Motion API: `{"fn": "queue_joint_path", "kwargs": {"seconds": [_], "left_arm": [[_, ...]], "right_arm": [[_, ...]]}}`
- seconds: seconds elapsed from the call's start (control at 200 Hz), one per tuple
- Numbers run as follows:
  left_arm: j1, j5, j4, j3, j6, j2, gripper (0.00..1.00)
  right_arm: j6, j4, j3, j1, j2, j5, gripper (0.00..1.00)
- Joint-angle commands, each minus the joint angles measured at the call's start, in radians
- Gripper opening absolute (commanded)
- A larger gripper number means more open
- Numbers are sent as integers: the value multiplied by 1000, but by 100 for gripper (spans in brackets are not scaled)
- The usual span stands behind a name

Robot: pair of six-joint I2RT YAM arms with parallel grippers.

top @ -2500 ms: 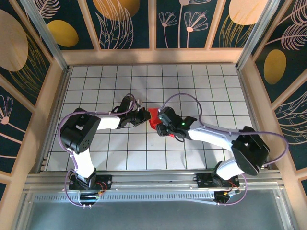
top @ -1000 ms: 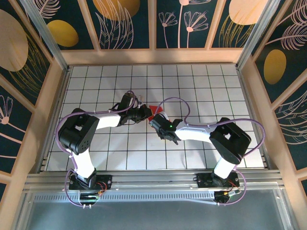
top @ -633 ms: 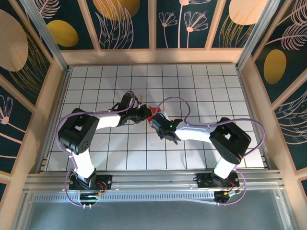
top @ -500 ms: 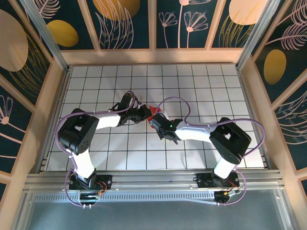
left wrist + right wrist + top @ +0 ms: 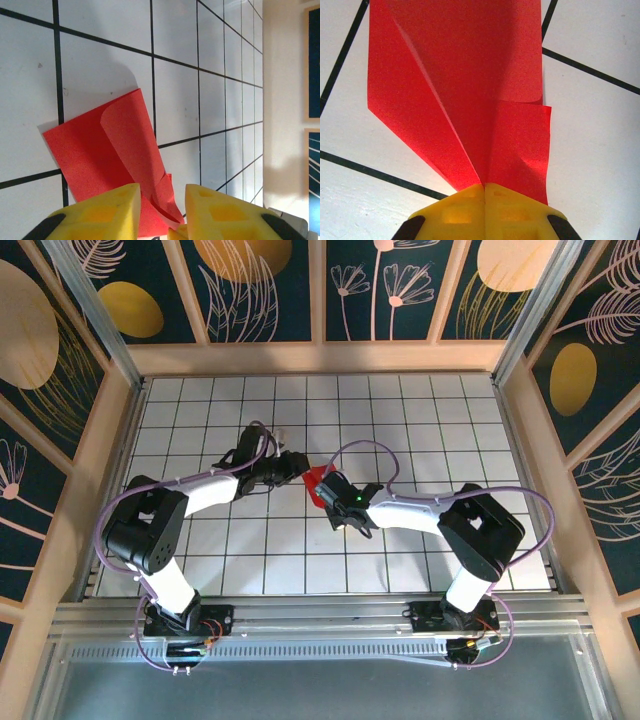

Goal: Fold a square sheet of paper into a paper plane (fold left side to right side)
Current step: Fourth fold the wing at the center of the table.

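The folded red paper (image 5: 316,480) lay near the middle of the desk (image 5: 430,420), well away from every edge. The right fingers (image 5: 457,207) were pressed together on one end of it. The left fingers (image 5: 107,207) stood apart over the paper, gripping nothing.

Cannot read creases on the square sheet of paper (image 5: 314,478) from above: too small, mostly covered by the right gripper (image 5: 328,496). Cannot see the paper's near end in the left wrist view, behind the yellow fingers (image 5: 107,210), nor its far end in the right wrist view, cropped at the top edge.
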Motion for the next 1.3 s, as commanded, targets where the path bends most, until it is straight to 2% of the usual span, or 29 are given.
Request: {"fn": "queue_joint_path", "kwargs": {"seconds": [0.0, 0.3, 0.43, 0.636, 0.826, 1.036, 1.296], "left_arm": [[-2, 31, 12, -16, 8, 23, 34], [-30, 76, 24, 13, -7, 111, 43], [-49, 74, 12, 41, -4, 142, 42], [-57, 40, -18, 55, 6, 147, 34], [-57, 25, -7, 51, -6, 121, 36], [-46, -24, -22, 44, -17, 48, 42], [-45, 27, -6, 66, -46, 107, 44]], "right_arm": [[-8, -24, 22, -4, -6, -7, 0], [-10, -30, 28, -3, -6, -9, 0], [-13, -36, 33, -1, 0, -9, 0], [-17, -42, 36, 1, 3, -3, 0], [-22, -44, 33, 1, 8, 3, 0], [-19, -39, 21, 0, 3, 2, 0], [-20, -34, 26, 1, 1, 2, 0]]}}
